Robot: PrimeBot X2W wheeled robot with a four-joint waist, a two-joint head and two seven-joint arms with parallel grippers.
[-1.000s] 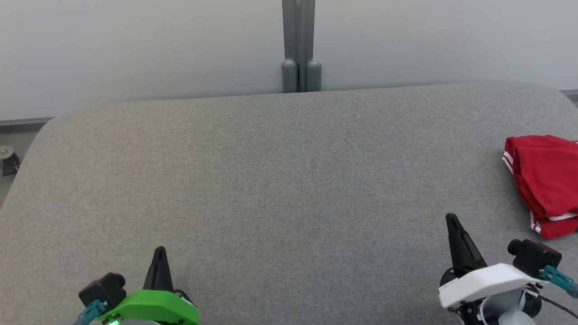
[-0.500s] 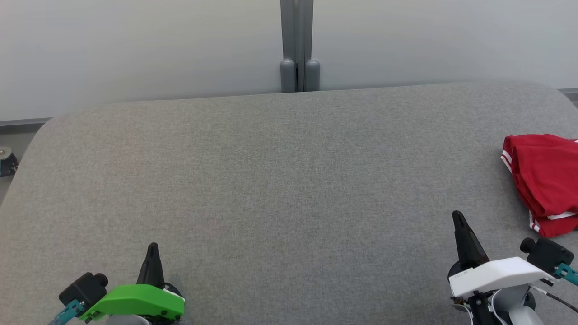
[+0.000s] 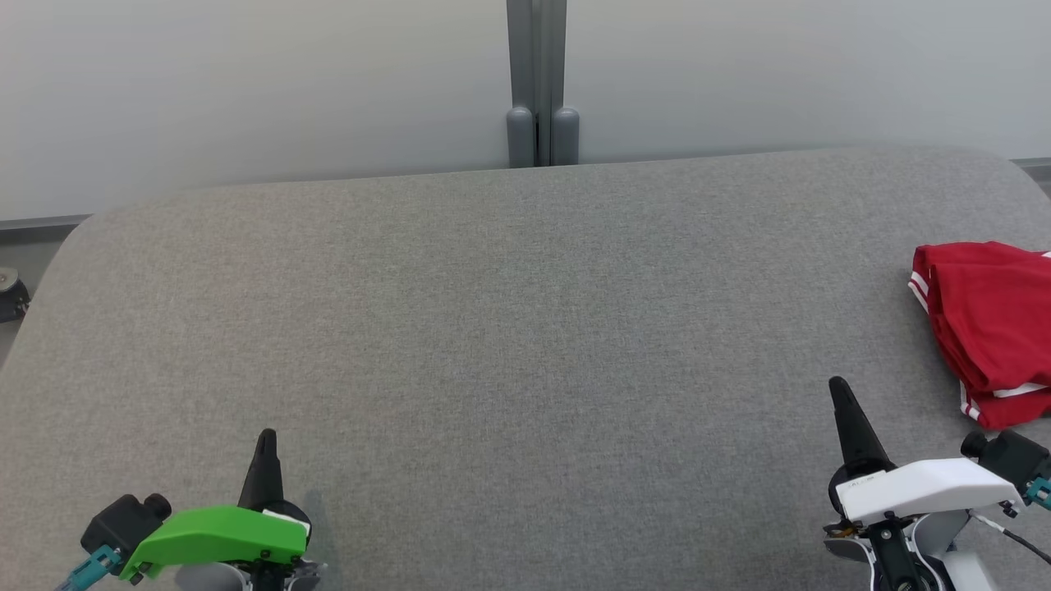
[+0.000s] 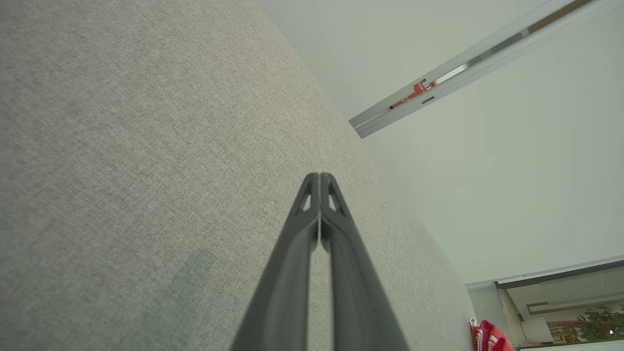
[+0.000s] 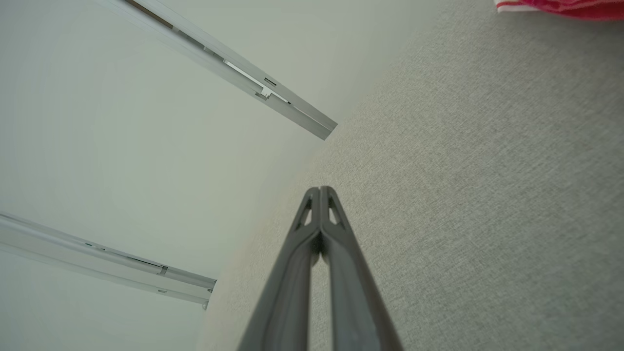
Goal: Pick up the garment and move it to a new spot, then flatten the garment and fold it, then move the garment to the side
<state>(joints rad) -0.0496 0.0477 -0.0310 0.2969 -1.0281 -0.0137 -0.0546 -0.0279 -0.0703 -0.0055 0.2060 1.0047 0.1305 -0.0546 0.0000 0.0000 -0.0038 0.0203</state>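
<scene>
**Q.** Where is the garment (image 3: 985, 328), and in what condition?

**A.** It is a compact red bundle with white stripes at its hems. It lies ahead of the right jaws and outward to their right, near their tips but not touching. In the right wrist view only its striped edge (image 5: 560, 6) shows, beyond the tips. From the left jaws it is well apart, across the whole grey fabric tabletop (image 3: 493, 328); the left wrist view shows it as a small red patch (image 4: 490, 337) far off to the right.

**Q.** How do the jaws stand?

**A.** Both pairs are clenched on nothing, with the dark fingers pressed together at their tips and a narrow gap farther back. Each pair sits low over the near edge and points away from the robot toward the grey post (image 3: 542, 82) at the far side.

**Q.** Why this arrangement?

**A.** Judged from its layered, squared shape, the garment appears to be already folded and set aside. Putting it at the right margin leaves the middle of the tabletop free. Keeping the jaws empty, clenched and clear of the cloth probably avoids snagging or disturbing the fold.
</scene>
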